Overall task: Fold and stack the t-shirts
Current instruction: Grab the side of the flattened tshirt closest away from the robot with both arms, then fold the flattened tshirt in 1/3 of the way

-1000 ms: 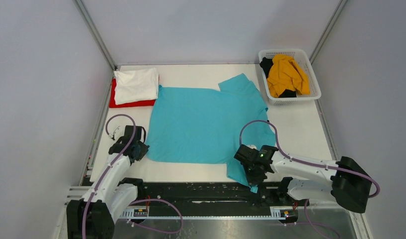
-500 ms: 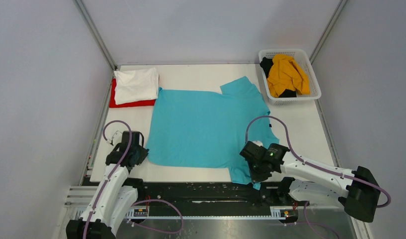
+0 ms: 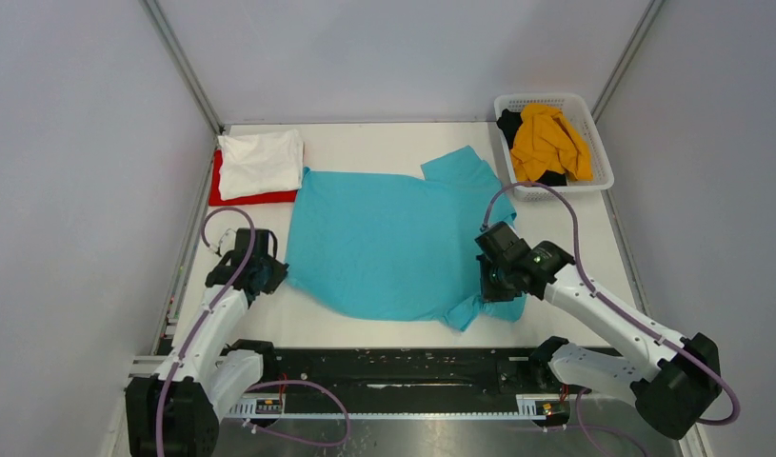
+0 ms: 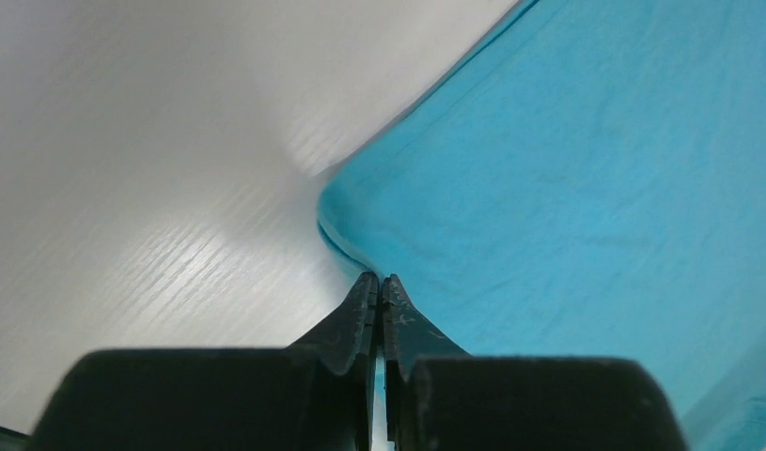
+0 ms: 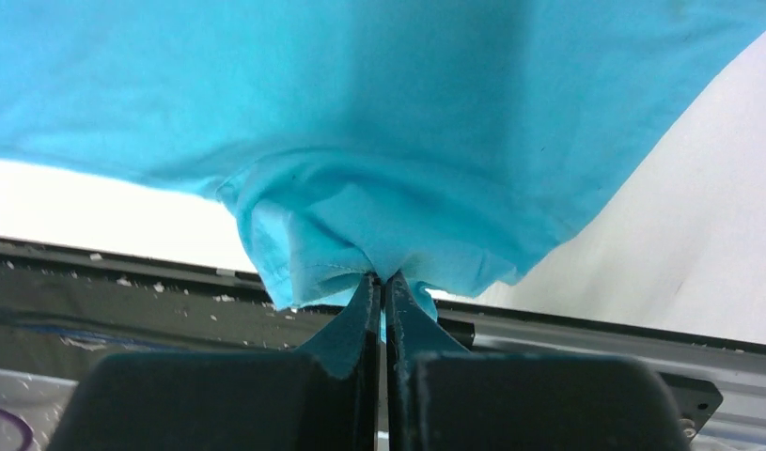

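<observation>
- Teal t-shirt [image 3: 393, 238]: soft, light, limp; likely best held at corners.
- Left gripper [image 4: 380, 279] pinches its hem corner; right gripper [image 5: 383, 277] clamps a bunched sleeve.

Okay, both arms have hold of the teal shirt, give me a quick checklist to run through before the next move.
1. The left tool shut on the teal shirt at its hem corner: ok.
2. The right tool shut on the bunched near corner: ok.
3. Cloth flat between the two grips: not ok, the near edge is puckered by the right tool.
4. Far left corner apart from the white shirt folded on the red shirt: cannot tell.
5. Far sleeve apart from the basket: ok.
</observation>
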Tool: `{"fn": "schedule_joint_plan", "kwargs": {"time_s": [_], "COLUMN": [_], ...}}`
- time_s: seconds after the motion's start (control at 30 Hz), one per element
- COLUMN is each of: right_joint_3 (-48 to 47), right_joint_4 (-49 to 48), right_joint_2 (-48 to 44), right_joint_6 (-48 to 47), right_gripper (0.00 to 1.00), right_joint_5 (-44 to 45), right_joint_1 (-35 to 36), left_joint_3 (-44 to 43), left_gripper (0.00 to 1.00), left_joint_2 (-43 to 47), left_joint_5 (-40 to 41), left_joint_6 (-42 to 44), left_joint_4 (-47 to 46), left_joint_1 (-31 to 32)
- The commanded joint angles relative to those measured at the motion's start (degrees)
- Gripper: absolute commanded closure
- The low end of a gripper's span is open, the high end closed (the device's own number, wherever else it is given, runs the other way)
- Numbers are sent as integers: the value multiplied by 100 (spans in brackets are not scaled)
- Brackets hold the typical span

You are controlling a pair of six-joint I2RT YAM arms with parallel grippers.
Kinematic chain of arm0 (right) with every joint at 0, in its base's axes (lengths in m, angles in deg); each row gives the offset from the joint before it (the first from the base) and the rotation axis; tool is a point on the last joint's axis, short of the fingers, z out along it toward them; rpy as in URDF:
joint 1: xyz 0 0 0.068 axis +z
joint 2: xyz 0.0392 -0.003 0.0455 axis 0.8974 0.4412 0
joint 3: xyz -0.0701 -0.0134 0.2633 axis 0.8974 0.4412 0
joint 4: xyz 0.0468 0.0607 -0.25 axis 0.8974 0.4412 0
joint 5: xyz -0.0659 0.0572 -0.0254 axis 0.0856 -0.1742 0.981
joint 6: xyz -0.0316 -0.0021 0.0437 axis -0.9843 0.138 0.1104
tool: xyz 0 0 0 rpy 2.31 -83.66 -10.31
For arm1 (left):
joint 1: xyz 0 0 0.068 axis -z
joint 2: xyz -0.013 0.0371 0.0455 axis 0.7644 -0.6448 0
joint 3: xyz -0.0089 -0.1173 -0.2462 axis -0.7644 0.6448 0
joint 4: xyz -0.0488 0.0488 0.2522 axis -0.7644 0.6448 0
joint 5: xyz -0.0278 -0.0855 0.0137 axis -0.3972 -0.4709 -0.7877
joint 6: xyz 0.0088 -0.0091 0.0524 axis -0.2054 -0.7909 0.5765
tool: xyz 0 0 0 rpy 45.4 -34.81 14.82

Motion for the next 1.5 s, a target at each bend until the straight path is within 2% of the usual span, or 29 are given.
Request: {"fn": "schedule_joint_plan", "kwargs": {"time_s": [0.0, 0.3, 0.67, 0.73, 0.8, 0.83, 0.87, 0.93, 0.97, 1.0, 1.03, 1.07, 1.1, 1.13, 1.17, 1.3, 1.47], "right_joint_3": [-419, -1026, -1986, -2237, -2575, -2766, -2990, -3485, -3705, -3860, -4002, -4098, -4088, -3960, -3763, -2646, -1363], "right_joint_4": [-207, -591, -942, -975, -1030, -1015, -982, -861, -742, -696, -658, -605, -637, -764, -921, -1511, -2525], "right_joint_2": [218, 842, 2150, 2519, 3047, 3289, 3540, 3963, 4126, 4232, 4304, 4329, 4278, 4165, 4011, 3266, 2785], "right_joint_6": [-441, -794, -1373, -1480, -1545, -1549, -1553, -1465, -1423, -1342, -1296, -1277, -1267, -1277, -1288, -1252, -1063], "right_gripper": [100, 100, 100, 96, 95, 95, 94, 88, 79, 66, 46, 29, 17, 7, 1, 0, 0], "right_joint_5": [218, 276, -21, -78, -34, -28, 23, 314, 541, 795, 913, 907, 808, 658, 489, -93, -1108], "right_joint_1": [-396, -1072, -1719, -1826, -1936, -1994, -2048, -2105, -2127, -2138, -2144, -2145, -2145, -2145, -2134, -2135, -2018], "left_joint_3": [-483, -989, -1259, -1351, -1467, -1544, -1654, -1888, -2003, -2116, -2223, -2260, -2243, -2182, -2094, -1675, -1416], "left_gripper": [100, 100, 100, 100, 94, 85, 67, 54, 45, 35, 25, 7, 2, 1, 1, 1, 1], "left_joint_2": [-297, -1023, -1926, -2238, -2539, -2675, -2811, -2993, -3038, -3044, -3015, -2946, -2855, -2744, -2640, -2340, -2546], "left_joint_5": [222, 374, 518, 468, 495, 513, 531, 440, 374, 334, 289, 208, 103, -14, -161, -843, -1403], "left_joint_6": [-1, 60, 95, 111, 111, 107, 114, 155, 226, 272, 315, 361, 384, 392, 403, 529, 565], "left_joint_4": [-481, -829, -1377, -1546, -1654, -1695, -1727, -1679, -1672, -1638, -1559, -1547, -1560, -1583, -1628, -1897, -2253], "left_joint_1": [-23, -101, -276, -302, -319, -351, -391, -494, -571, -596, -601, -597, -601, -594, -598, -536, -178]}}
